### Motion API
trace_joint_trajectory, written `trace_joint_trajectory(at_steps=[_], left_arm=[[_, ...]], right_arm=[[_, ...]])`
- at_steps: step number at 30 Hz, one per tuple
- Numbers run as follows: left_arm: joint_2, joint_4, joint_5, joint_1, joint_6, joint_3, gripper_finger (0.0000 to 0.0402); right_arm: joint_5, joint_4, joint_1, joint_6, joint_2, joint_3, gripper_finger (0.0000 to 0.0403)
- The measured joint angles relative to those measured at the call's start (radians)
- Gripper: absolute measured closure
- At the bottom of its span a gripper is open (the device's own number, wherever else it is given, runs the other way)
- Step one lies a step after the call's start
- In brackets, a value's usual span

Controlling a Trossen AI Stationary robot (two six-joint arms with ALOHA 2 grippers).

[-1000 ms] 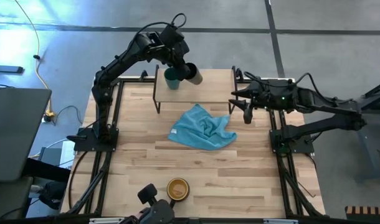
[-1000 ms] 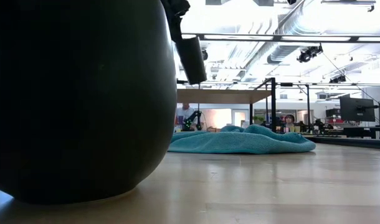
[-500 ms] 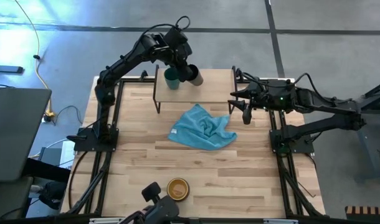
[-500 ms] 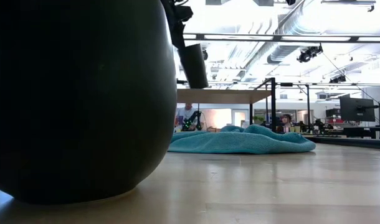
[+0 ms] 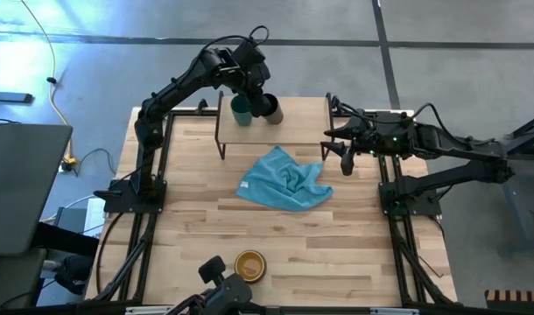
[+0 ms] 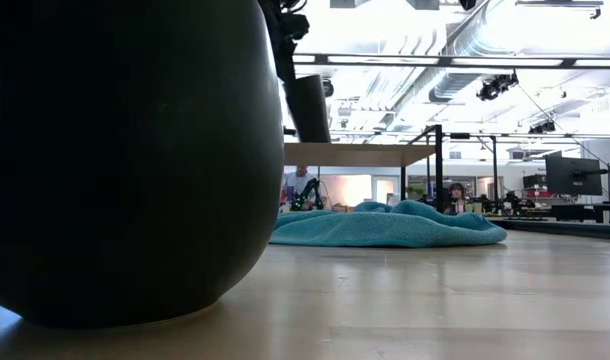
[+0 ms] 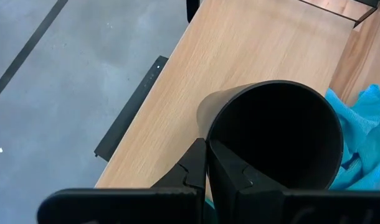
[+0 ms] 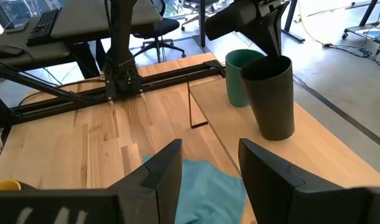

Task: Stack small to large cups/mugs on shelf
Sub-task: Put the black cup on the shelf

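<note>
Now my left gripper [image 5: 256, 92] clamps the black cup's [image 8: 269, 96] rim over the shelf [image 5: 298, 118], seemingly just touching, beside one teal cup [image 8: 241, 77]; open board beyond. My right gripper [image 5: 330, 146] waits open. One mug [image 5: 249, 265] sits far off.

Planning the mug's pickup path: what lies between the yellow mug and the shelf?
The crumpled teal cloth lies on the table between the mug and the shelf, plain in the high view.
</note>
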Motion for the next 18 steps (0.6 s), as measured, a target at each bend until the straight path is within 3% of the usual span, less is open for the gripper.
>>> trace_joint_trajectory(at_steps=[18], left_arm=[[0.000, -0.010, 0.004, 0.000, -0.001, 0.000, 0.0402]], right_arm=[[0.000, -0.022, 0.000, 0.004, 0.000, 0.000, 0.0253]])
